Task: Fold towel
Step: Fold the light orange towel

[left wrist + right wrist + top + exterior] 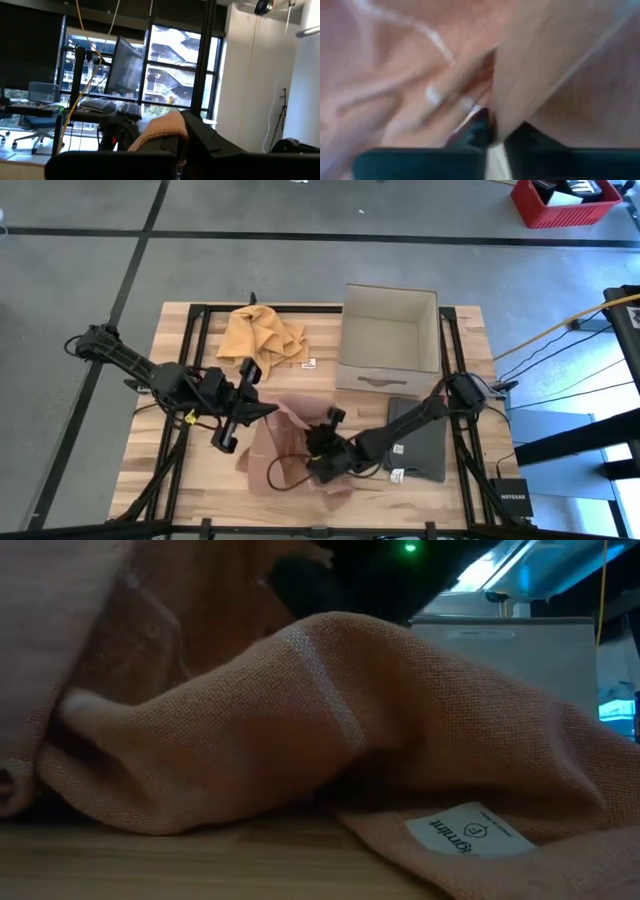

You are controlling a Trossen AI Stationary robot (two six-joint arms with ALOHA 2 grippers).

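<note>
The salmon-pink woven cloth towel (285, 440) lies crumpled on the wooden slatted surface (180, 490), near its front edge and between the two arms. A white label (470, 831) on one hem faces the low camera.

Step in hand: acquiring two hold points on the towel before the fold.

- The left hand (262, 406) is at the towel's upper left edge. Its fingers are closed on a raised fold of the cloth, which shows between them in the left wrist view.
- The right hand (322, 448) is closing on the towel's right portion. Its fingers (482, 125) appear drawn together on the fabric; whether the cloth is firmly pinched cannot be confirmed.

Bystander items: a mustard-yellow crumpled cloth (262, 333), an open cardboard box (388, 340) and a dark flat pad (420, 438) lie clear of the work.

Next move, as judged: lift both hold points together, spread the towel flat, then carry one edge over the opposite edge.
</note>
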